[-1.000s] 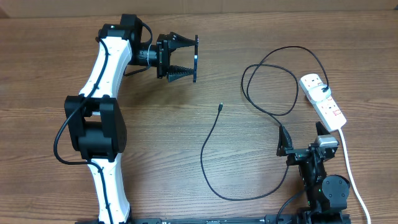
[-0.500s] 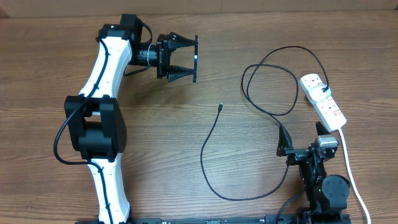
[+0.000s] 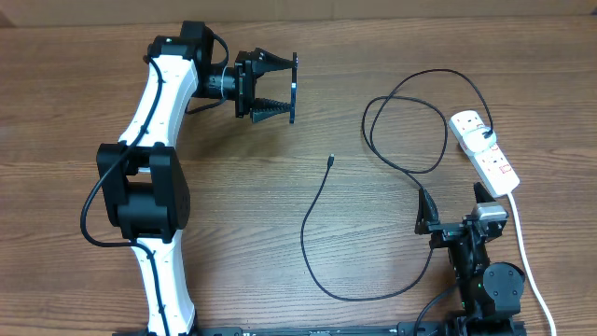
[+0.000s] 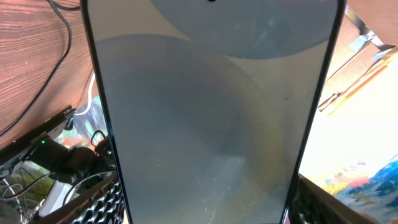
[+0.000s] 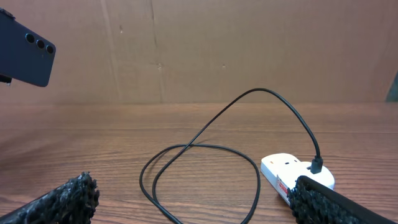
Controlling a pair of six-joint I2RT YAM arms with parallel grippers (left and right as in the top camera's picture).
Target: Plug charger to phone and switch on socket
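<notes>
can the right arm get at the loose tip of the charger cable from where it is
Probably yes: the right gripper is open and empty, only table and the charger's own slack lie between it and the charger tip, and the left gripper holds the phone well clear.

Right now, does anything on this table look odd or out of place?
Only the phone: it is off the table, held on edge between the left fingers. The charger sprawls loosely but is plugged into the power strip.

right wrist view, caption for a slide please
Open right tool facing the looped charger, plugged into the socket; phone aloft in the corner.
</notes>
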